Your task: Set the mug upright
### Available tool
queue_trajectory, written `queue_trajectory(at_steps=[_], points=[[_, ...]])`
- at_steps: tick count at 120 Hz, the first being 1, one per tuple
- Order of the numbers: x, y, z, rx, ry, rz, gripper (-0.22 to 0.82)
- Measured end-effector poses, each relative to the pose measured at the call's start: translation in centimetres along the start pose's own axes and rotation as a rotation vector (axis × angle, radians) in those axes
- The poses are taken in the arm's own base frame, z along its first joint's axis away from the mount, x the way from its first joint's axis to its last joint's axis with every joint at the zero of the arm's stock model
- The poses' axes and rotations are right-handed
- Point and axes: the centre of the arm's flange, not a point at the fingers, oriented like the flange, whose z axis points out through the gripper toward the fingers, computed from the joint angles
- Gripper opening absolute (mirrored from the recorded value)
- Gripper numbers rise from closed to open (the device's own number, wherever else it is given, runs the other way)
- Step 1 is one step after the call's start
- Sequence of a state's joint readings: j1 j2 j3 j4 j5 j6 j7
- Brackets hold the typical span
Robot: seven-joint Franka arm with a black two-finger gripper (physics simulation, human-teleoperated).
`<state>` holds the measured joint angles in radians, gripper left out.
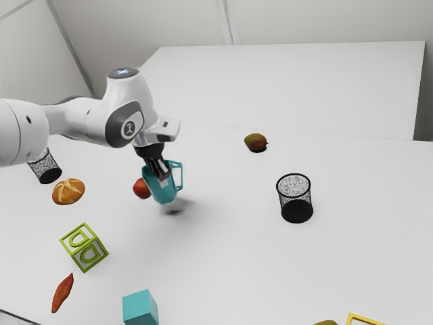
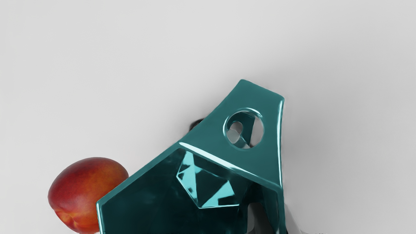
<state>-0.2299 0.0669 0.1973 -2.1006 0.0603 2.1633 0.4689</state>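
White tabletop (image 1: 223,264) is seen under the teal mug (image 1: 164,193), which is held tilted, its wall pinched by the gripper (image 1: 161,173), whose fingertips are partly hidden. Beside it, a red fruit (image 2: 86,191) is partly covered by the mug. Farther out, a mesh cup (image 1: 47,170) is overlapped by the arm (image 1: 74,122), and a yellow frame (image 1: 367,319) is cut off.

Glossy, smooth teal mug (image 2: 253,162).
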Motion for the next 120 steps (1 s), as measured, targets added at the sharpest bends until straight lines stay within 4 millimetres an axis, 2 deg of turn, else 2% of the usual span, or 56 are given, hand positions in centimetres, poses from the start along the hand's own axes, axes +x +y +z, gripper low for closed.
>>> queue_trajectory(at_steps=[8,28,67,75,88,102,113,120], points=[[-0.3,-1.1,0.5,0.019,0.000,-0.010,-0.18],[1.9,1.6,1.4,0.069,0.006,0.074,-0.18],[2.4,1.2,2.7,0.084,0.010,0.071,-0.15],[2.4,1.1,2.7,0.079,0.012,0.067,-0.07],[2.3,1.1,1.7,0.077,0.029,0.060,0.17],[2.0,1.4,-1.4,0.078,0.068,0.055,0.35],[1.8,2.0,-3.9,0.078,0.092,0.056,0.44],[2.3,2.2,-5.6,0.060,0.113,0.043,0.48]])
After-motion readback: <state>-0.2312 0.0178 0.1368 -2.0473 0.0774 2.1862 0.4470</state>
